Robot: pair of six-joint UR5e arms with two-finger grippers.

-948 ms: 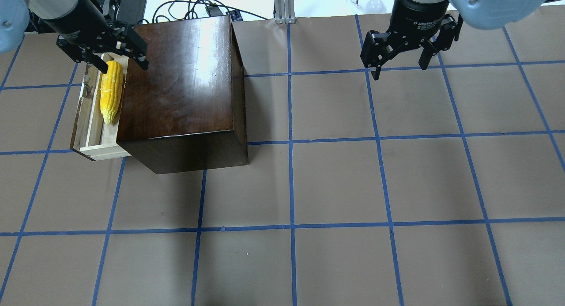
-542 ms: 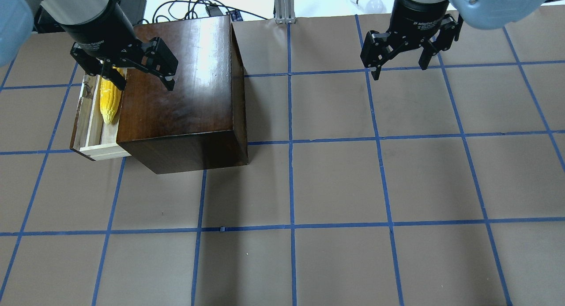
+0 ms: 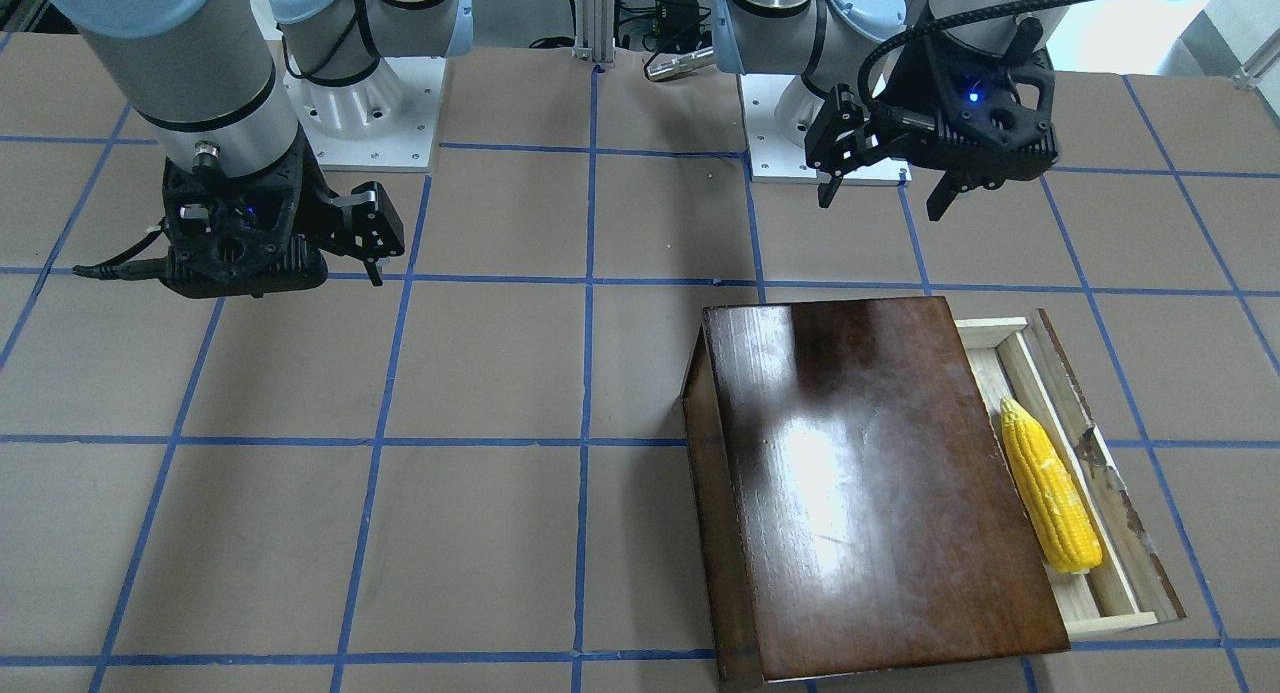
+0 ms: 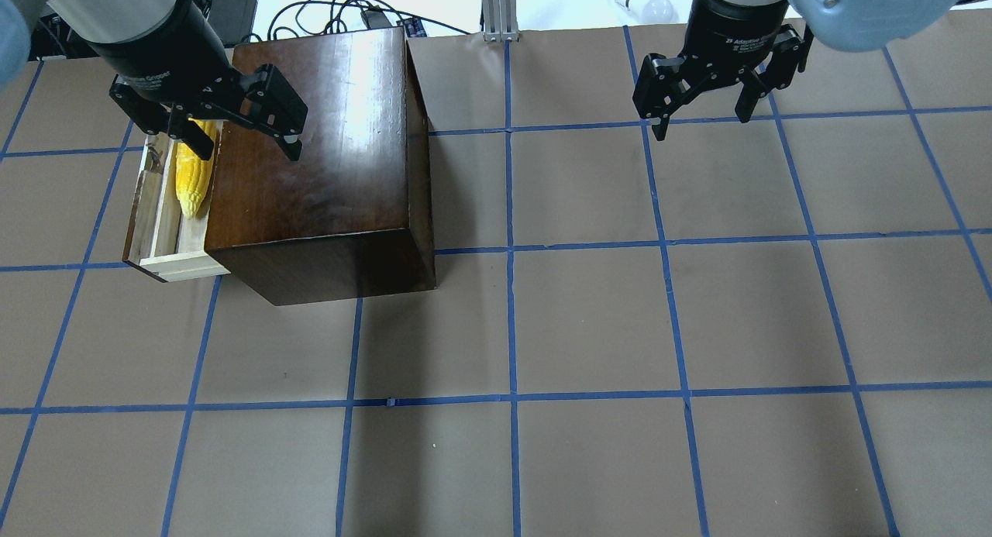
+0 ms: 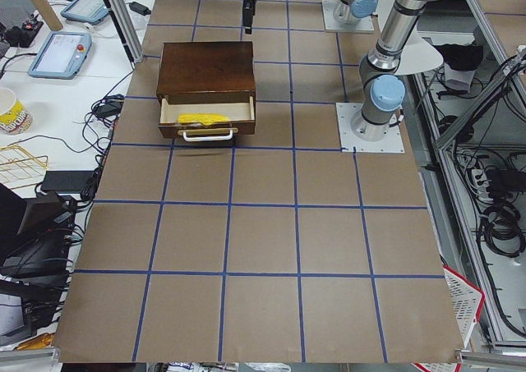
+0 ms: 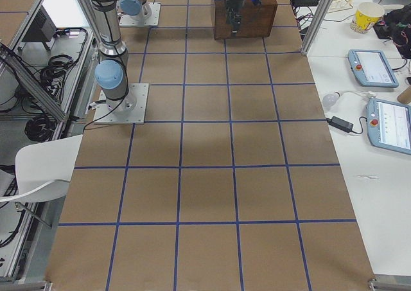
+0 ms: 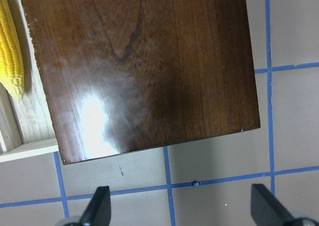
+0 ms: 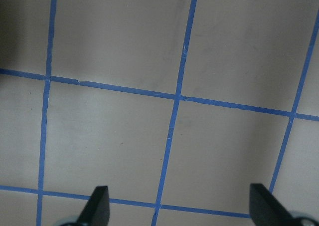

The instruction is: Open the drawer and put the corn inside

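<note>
The yellow corn [image 4: 194, 177] lies lengthwise in the open drawer [image 4: 182, 267], which sticks out of the left side of the dark-brown cabinet [image 4: 310, 149]. In the front-facing view the corn [image 3: 1050, 498] rests on the drawer's pale floor beside the chipped front panel [image 3: 1110, 473]. My left gripper [image 4: 248, 151] is open and empty, raised above the cabinet's top near its drawer side. The left wrist view shows the cabinet top [image 7: 144, 66] and the corn's tip [image 7: 11, 51] below. My right gripper [image 4: 703, 126] is open and empty, hovering over bare table at the far right.
Cables [image 4: 341, 10], an aluminium post [image 4: 500, 10] and a light bulb [image 4: 655, 8] lie past the table's far edge. The arm bases [image 3: 370, 103] stand on the robot's side. Brown paper with a blue tape grid covers the table.
My open left gripper has risen from the corn's far end and shifted right, over the cabinet top. The corn stays in the drawer. The right arm has not moved.
</note>
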